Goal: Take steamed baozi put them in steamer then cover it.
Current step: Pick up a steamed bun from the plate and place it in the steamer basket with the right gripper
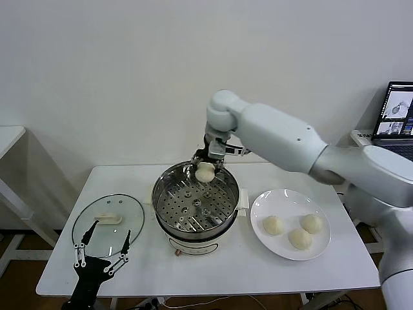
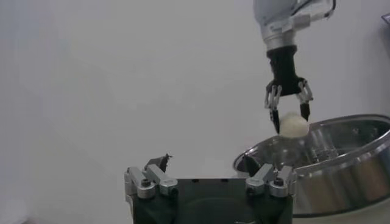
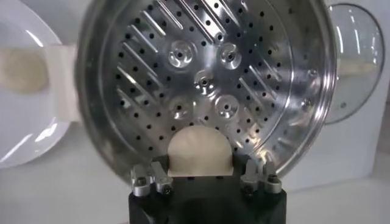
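A white tabletop scene seen from a robot's head camera. The right gripper (image 1: 205, 169) hangs over the far rim of the steamer (image 1: 195, 205), a shiny steel pot on a white base, and its fingers are closed around one baozi (image 1: 205, 172). The wrist camera on that arm looks straight down: the bun sits between the jaws, and directly beneath the gripper lies the perforated tray (image 3: 201, 91), which has no buns on it yet. The held bun is still above the tray, not resting on it.

Off to the side of the right gripper, beyond the pot's edge, stands a white plate (image 1: 268, 242) with three more buns (image 1: 300, 238) on it, close together but apart from one another.

The left gripper (image 1: 102, 253) waits raised above the near edge of the table with its fingers spread wide and nothing between them. Just beyond its fingertips lies the cover (image 1: 108, 220), a clear glass lid with a white handle (image 1: 108, 219), flat on the table beside the pot.

The buns look soft and light, with smooth skin that would probably dent or tear under a hard squeeze; a gentle grip across the widest part, from above, seems best, and letting go close to the tray should keep a bun from rolling. The lid looks heavier, rigid and breakable, and its glass is likely slippery, so the raised handle at its centre is the sensible place to take hold.
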You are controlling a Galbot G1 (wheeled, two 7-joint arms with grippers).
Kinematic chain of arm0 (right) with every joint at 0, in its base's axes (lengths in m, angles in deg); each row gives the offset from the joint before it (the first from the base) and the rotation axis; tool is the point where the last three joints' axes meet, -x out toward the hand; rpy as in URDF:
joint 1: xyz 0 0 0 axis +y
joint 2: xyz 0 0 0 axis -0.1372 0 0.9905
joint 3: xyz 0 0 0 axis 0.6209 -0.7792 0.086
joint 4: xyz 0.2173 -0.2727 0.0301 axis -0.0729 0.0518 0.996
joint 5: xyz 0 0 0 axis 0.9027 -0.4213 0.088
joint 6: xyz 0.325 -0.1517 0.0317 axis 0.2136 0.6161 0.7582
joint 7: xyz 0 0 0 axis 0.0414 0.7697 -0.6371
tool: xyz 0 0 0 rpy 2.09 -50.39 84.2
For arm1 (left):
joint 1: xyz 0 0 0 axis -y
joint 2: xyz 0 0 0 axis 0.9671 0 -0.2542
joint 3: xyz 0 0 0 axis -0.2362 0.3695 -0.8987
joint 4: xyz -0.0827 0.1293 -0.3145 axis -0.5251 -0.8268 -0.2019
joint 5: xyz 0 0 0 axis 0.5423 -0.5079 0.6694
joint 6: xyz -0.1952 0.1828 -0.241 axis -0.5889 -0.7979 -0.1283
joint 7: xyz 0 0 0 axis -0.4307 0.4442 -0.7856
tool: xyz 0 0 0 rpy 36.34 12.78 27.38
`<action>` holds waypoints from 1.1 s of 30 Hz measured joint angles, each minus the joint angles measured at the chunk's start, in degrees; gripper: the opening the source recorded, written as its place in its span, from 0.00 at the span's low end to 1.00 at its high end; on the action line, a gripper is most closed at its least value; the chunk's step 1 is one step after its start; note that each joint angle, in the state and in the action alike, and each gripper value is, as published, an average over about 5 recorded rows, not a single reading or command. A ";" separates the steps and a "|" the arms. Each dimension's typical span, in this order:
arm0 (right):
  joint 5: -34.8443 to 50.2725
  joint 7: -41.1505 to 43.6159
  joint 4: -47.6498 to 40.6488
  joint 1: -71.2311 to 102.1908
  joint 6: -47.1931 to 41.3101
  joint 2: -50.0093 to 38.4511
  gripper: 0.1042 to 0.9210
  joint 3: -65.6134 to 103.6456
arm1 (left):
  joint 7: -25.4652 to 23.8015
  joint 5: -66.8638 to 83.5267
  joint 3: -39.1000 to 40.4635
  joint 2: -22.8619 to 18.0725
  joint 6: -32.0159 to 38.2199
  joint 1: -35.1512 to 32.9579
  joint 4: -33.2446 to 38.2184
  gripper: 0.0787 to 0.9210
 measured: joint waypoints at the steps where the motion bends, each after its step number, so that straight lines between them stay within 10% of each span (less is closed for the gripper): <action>1: -0.51 -0.14 -0.52 0.28 0.14 0.53 0.72 0.02 | 0.00 0.02 -0.04 0.00 0.04 -0.01 0.00 0.88; 23: -5.91 -1.95 -7.75 4.37 1.68 5.83 0.87 0.91 | 0.85 0.11 -0.43 -0.16 0.15 0.08 0.08 0.88; 33: 6.25 1.56 -1.91 0.55 -5.75 -0.50 0.88 0.34 | 0.88 0.15 -0.59 -0.16 -0.38 0.58 0.52 0.88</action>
